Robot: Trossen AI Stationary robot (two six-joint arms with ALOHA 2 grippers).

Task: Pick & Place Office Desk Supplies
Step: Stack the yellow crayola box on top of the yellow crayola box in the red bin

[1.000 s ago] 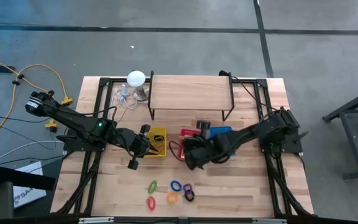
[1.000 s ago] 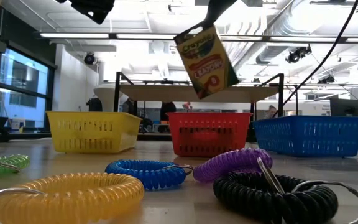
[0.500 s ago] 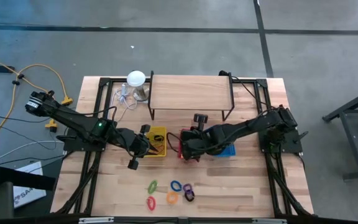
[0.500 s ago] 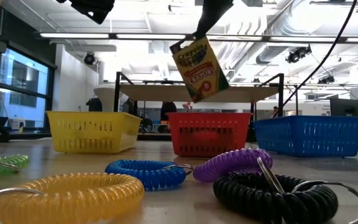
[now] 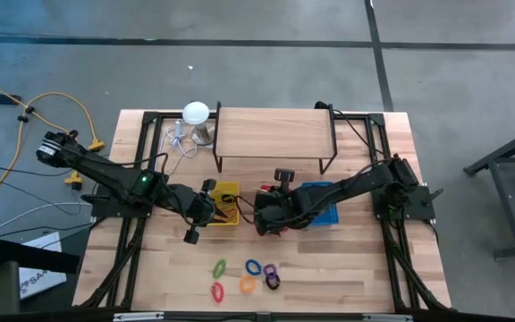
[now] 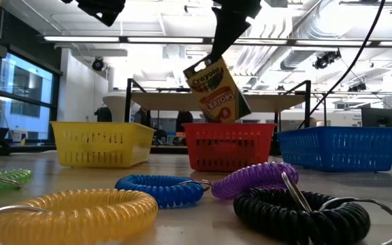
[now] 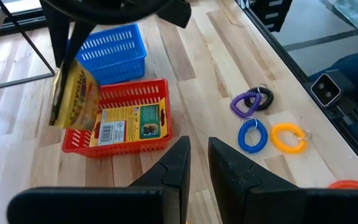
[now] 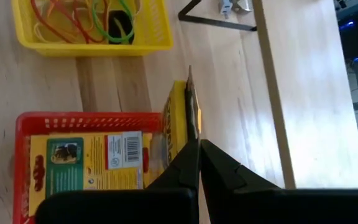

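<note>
Crayon box (image 6: 216, 89) above red basket (image 6: 229, 145) rim (clear)

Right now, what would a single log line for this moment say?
right tool: shut on crayon box, above red basket | red basket: one crayon box inside | left tool: idle by yellow basket
</note>
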